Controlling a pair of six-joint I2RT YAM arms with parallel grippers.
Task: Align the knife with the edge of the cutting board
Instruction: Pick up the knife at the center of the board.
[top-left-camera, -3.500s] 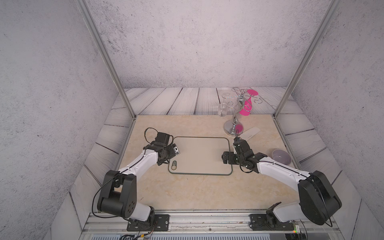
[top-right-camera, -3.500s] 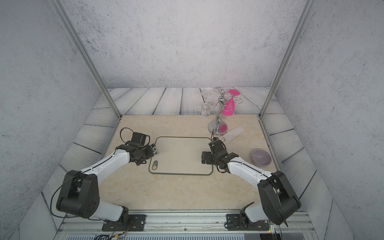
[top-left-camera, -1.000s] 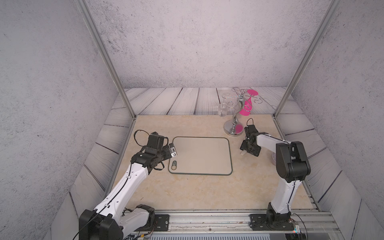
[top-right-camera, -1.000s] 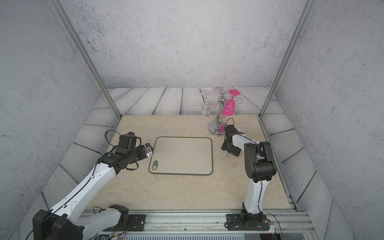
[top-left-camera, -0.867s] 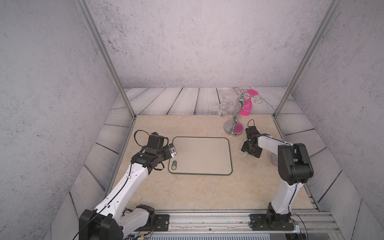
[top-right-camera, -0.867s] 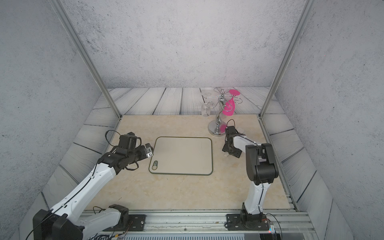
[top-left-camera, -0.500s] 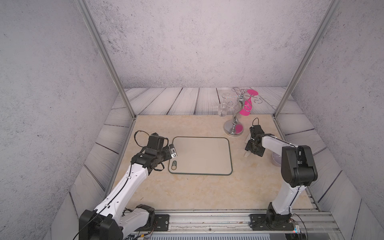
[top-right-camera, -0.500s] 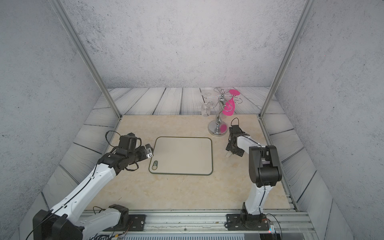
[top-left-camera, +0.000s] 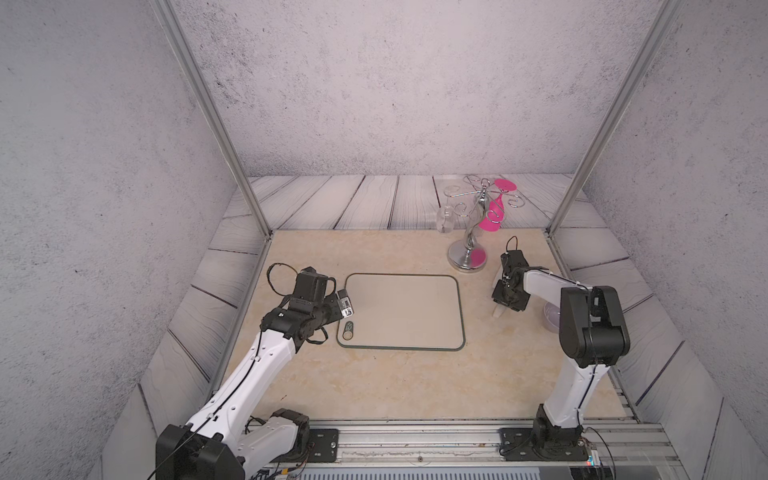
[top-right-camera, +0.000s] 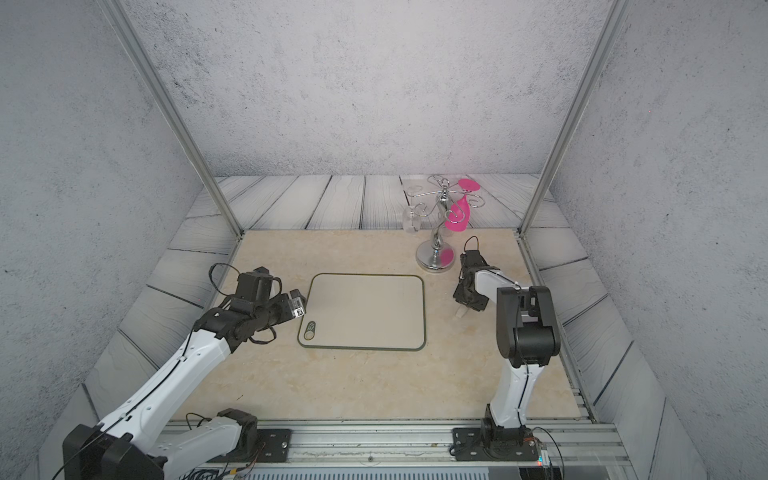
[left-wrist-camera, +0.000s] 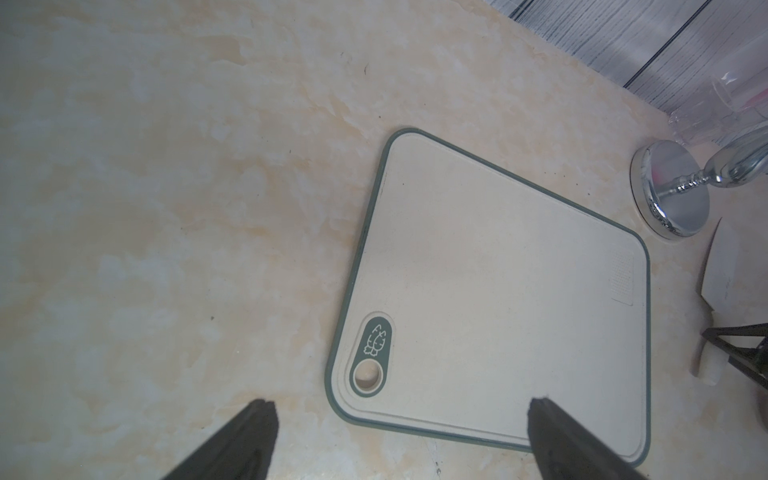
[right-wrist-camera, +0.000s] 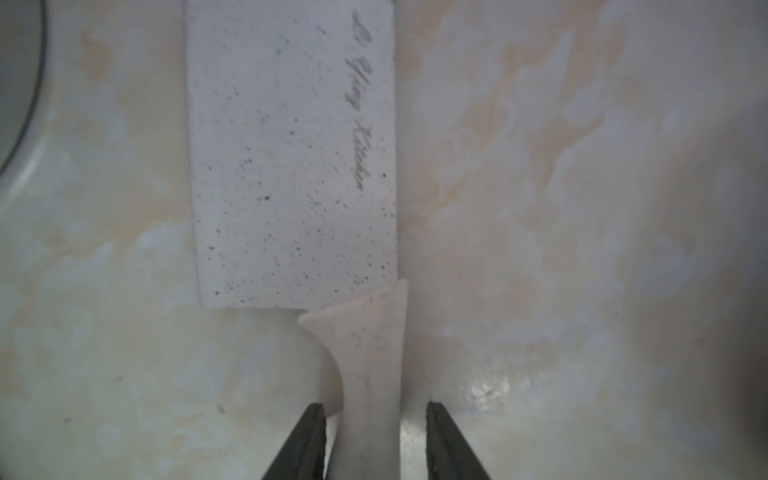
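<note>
Since the earliest frame the right pincer (right-wrist-camera: 376, 409) has been carried off the board (top-left-camera: 403, 309) to the knife (top-left-camera: 497, 284), right of centre in both top views. Within the last second its jaws have been narrowed. They are now seen part open astride the handle, with a thin gap apparently left on each side, so no firm hold is shown. The left pincer (left-wrist-camera: 401, 405) remains at the board's left edge, wide open and empty. The knife is laid flat on the bench (top-left-camera: 374, 382), apart from the board's right edge and just below the stand (top-left-camera: 467, 262). Its white blade is broad, speckled and lettered in script; the handle is cream and curved.
</note>
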